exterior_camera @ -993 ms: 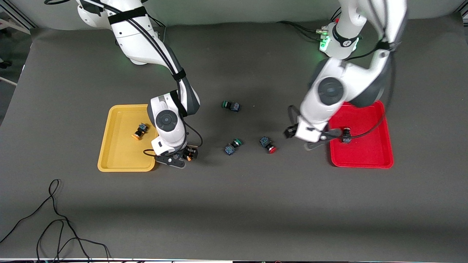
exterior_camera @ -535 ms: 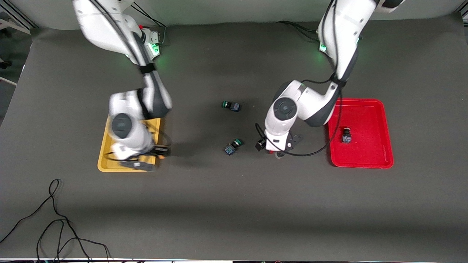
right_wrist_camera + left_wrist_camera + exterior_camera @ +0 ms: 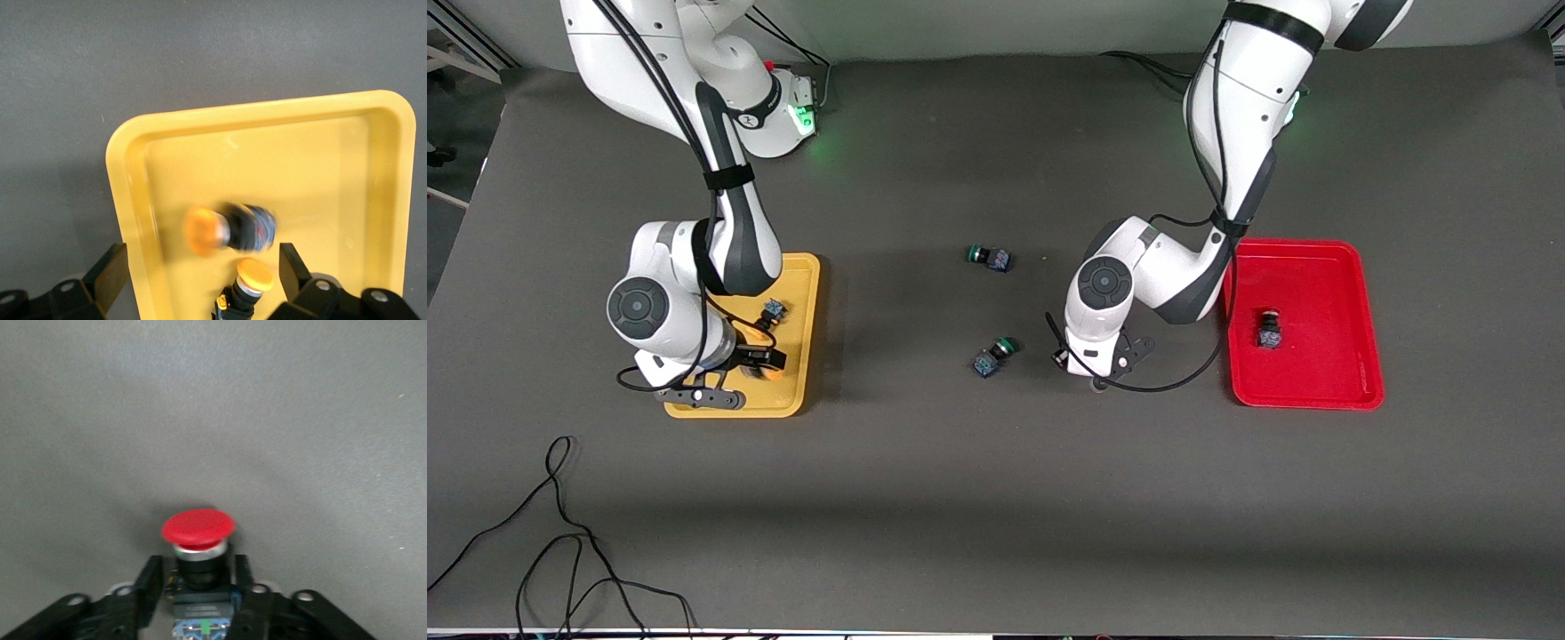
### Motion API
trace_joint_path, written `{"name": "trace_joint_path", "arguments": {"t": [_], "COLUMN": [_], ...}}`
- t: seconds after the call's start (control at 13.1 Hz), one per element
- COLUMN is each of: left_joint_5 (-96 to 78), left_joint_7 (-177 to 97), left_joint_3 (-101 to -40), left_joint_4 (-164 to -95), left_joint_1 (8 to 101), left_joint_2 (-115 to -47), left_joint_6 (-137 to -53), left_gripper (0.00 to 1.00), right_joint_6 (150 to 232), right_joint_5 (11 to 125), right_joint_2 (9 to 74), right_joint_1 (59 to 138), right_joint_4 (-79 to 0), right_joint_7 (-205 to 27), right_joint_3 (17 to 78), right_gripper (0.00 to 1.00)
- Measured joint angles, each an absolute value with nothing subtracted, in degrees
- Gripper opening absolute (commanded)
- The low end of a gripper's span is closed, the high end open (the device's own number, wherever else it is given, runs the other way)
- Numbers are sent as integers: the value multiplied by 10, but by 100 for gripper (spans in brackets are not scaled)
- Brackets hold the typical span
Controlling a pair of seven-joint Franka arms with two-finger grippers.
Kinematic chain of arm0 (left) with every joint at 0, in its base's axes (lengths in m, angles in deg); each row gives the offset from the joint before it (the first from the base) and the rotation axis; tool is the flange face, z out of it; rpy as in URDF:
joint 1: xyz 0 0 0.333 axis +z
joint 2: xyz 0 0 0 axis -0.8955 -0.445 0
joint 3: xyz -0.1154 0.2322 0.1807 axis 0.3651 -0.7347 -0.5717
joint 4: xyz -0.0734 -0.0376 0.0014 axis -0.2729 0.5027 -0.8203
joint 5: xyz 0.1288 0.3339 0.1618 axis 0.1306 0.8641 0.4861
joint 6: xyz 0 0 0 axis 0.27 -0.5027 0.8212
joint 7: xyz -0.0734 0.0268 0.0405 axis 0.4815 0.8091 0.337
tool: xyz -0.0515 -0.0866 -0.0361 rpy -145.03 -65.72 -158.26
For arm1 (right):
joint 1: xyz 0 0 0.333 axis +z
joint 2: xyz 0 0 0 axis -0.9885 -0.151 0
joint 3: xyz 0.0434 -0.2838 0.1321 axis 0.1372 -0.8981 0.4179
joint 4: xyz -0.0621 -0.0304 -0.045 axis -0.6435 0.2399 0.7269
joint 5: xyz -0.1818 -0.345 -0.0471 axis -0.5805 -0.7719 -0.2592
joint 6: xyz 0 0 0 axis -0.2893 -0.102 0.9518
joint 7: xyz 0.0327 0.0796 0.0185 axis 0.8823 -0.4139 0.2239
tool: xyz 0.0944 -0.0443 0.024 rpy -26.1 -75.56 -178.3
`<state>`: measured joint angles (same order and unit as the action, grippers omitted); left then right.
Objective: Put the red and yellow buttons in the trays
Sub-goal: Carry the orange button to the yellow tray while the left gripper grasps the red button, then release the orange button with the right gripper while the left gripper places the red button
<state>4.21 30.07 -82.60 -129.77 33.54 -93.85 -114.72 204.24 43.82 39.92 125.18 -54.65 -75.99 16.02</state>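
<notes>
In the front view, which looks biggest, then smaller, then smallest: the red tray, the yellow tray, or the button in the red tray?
1. Red tray and yellow tray: they look alike, and the right arm hides part of the yellow one, so no ranking.
2. Button in the red tray: far smaller.
</notes>
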Motion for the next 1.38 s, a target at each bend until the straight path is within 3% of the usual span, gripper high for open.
{"name": "trace_joint_path", "arguments": {"t": [0.31, 0.53, 0.69, 0.84, 1.15, 1.38], "left_joint_5": [43, 17, 1, -2, 19, 61], "left_joint_7": [281, 177, 45, -99, -369, -461], "left_joint_3": [-829, -829, -831, -833, -841, -842], "left_joint_4": [-1242, -1190, -1189, -1223, -1365, -1454], "left_joint_1": [349, 372, 401, 462, 620, 693], "left_joint_2": [-922, -868, -813, -759, -662, -651], "left_joint_6": [-1078, -946, -846, -787, -785, -882], "left_gripper": [0, 0, 0, 0, 0, 0], "right_joint_6": [2043, 2043, 2041, 2024, 1950, 1867], "right_joint_5": [438, 438, 439, 439, 401, 366], "right_joint_2": [416, 426, 447, 490, 615, 690], "right_joint_1": [1237, 1235, 1215, 1187, 1137, 1081], "right_joint_4": [-546, -546, -545, -541, -526, -498], "right_joint_7": [-761, -761, -761, -764, -771, -771], "right_joint_3": [159, 159, 165, 172, 209, 273], "right_gripper": [100, 100, 100, 100, 100, 100]}}
